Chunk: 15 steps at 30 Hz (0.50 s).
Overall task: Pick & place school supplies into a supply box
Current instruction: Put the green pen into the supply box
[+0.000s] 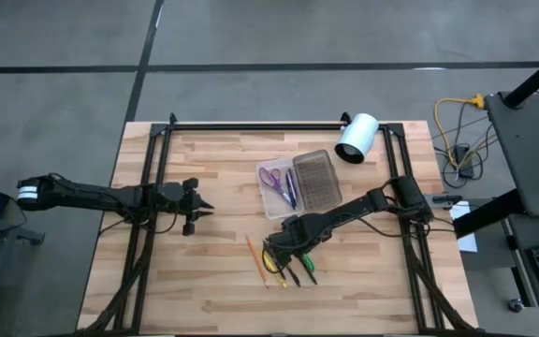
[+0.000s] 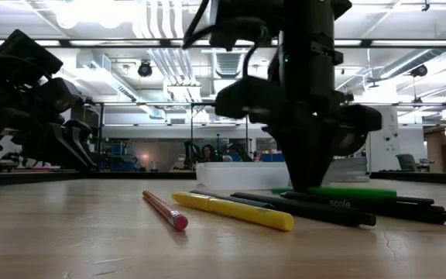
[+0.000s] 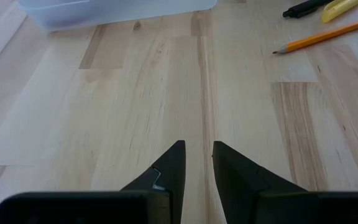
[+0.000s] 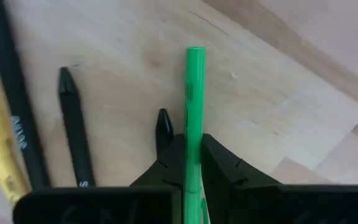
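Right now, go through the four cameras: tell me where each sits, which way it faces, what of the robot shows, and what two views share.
High view: above the table, facing straight down; both arms, supply box show.
Low view: at tabletop height, facing level across into the room; right arm descends onto the pens.
Left wrist view: on the left arm, facing the bare wood; left tool empty, apart.
Right wrist view: on the right arm; right tool shut on the green pen.
Shared: low and right wrist views both show the green pen and yellow pen.

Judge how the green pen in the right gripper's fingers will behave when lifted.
The green pen looks straight and thin, so probably stiff and light. The right gripper pinches it near its middle, so it should tilt little. Its smooth round barrel could slip.
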Each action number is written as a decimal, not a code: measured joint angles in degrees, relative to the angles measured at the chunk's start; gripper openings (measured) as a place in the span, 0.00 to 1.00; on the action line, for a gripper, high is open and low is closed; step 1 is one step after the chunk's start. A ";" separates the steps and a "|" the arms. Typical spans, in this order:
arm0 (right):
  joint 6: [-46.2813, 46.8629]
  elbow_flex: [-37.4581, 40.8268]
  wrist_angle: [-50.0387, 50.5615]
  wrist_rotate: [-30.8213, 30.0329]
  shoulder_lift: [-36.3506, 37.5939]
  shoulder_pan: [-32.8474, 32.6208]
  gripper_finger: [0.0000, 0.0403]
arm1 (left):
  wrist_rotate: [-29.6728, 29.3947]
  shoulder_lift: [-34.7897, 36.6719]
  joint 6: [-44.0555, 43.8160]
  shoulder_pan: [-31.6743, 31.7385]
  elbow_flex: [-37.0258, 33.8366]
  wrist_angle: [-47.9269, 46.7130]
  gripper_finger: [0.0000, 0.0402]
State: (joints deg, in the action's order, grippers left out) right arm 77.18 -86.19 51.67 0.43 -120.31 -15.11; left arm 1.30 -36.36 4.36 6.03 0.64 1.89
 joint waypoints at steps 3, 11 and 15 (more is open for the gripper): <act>-6.18 -1.07 -0.25 -0.49 0.46 0.90 0.05 | 0.00 0.00 0.00 -0.01 0.00 0.00 0.17; -18.61 -4.21 0.32 -6.11 2.49 3.36 0.05 | 0.01 0.00 0.00 0.01 0.00 0.01 0.17; -23.53 -5.39 -0.14 -11.78 4.70 4.97 0.05 | 0.01 0.00 0.00 -0.01 0.00 0.00 0.17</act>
State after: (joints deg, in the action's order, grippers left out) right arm 53.64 -91.57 51.52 -11.35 -115.62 -10.14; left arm 1.31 -36.36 4.36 6.02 0.64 1.89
